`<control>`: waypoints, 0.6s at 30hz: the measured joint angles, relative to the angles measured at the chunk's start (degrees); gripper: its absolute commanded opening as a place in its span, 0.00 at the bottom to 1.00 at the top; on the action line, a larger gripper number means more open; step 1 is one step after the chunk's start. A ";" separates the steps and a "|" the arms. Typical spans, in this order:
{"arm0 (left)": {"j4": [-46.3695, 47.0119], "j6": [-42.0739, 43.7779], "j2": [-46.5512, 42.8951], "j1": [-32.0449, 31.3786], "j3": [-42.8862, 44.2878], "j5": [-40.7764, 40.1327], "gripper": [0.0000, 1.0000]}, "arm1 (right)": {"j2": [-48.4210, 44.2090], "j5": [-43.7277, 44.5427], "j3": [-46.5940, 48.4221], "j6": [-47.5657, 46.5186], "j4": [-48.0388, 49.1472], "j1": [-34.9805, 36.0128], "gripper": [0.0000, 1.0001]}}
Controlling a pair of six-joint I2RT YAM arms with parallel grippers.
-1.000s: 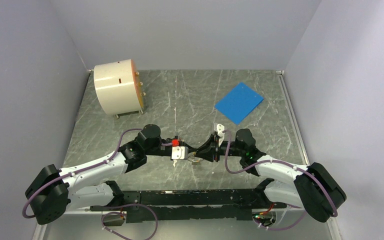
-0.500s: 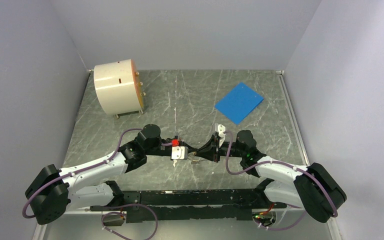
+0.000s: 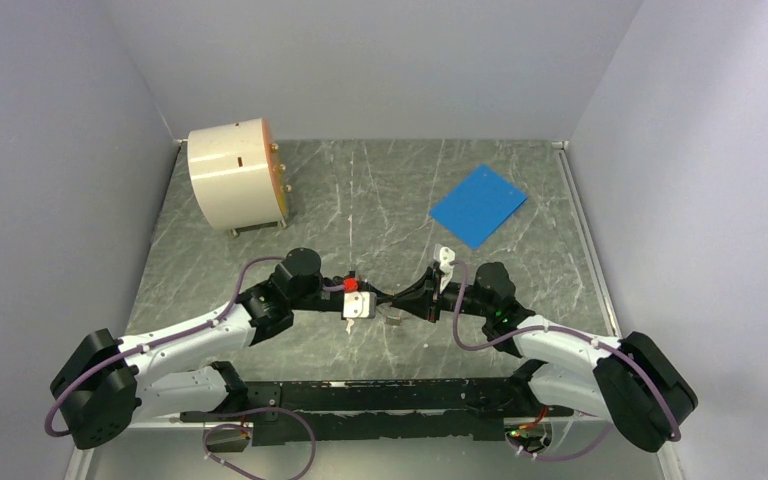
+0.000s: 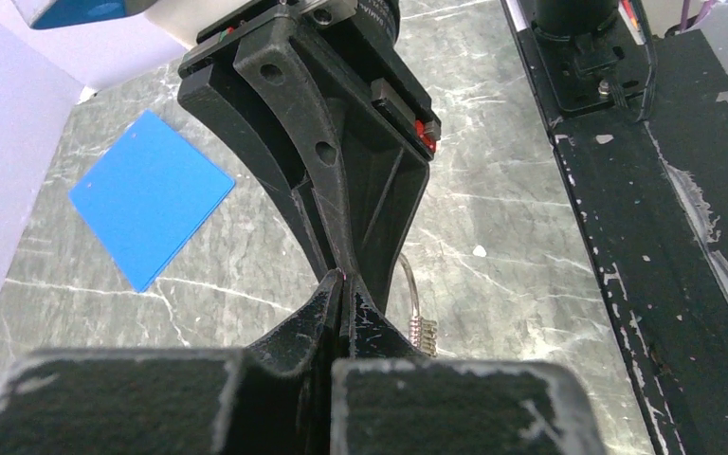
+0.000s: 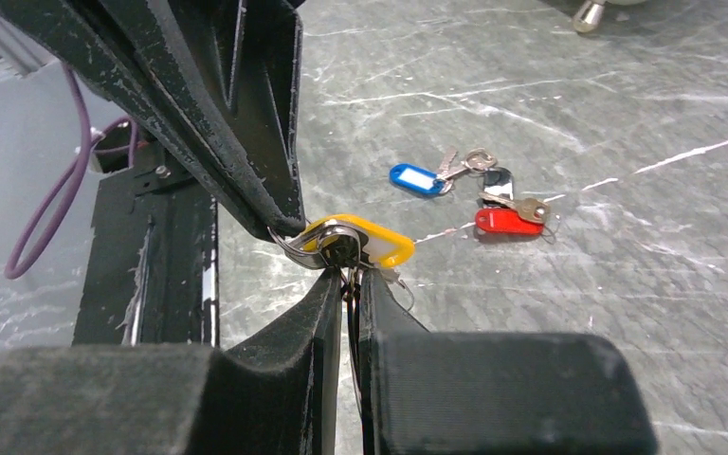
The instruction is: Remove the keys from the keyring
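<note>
The left gripper [image 4: 341,284] is clamped tight on the keyring of the yellow-tagged key [image 5: 389,245] at mid-table. The key on that thin silvery keyring [image 5: 315,243] is pinched in the right gripper [image 5: 351,281], its jaws almost together. A blue-tagged key [image 5: 415,179] and a red-tagged key [image 5: 500,221] lie loose on the marble table [image 3: 360,200] nearby.

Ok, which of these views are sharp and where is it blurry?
Top external view: evenly lit, sharp throughout. Left wrist view: left hand blurs toward the bottom edge, flat blue square sheet crisp. Right wrist view: right hand soft near the lens, yellow plastic key tag crisp.
</note>
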 measured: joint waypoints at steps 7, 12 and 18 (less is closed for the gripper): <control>-0.94 0.20 -1.31 0.09 0.00 -3.48 0.03 | -2.93 5.77 0.00 0.61 -2.27 0.46 0.00; -0.85 0.15 -1.55 0.13 -0.02 -5.05 0.03 | -5.86 10.99 0.00 0.76 -4.70 1.29 0.00; 0.87 -0.55 -1.31 0.11 -1.01 -6.23 0.03 | -7.74 14.23 -1.16 0.87 -5.22 2.25 0.00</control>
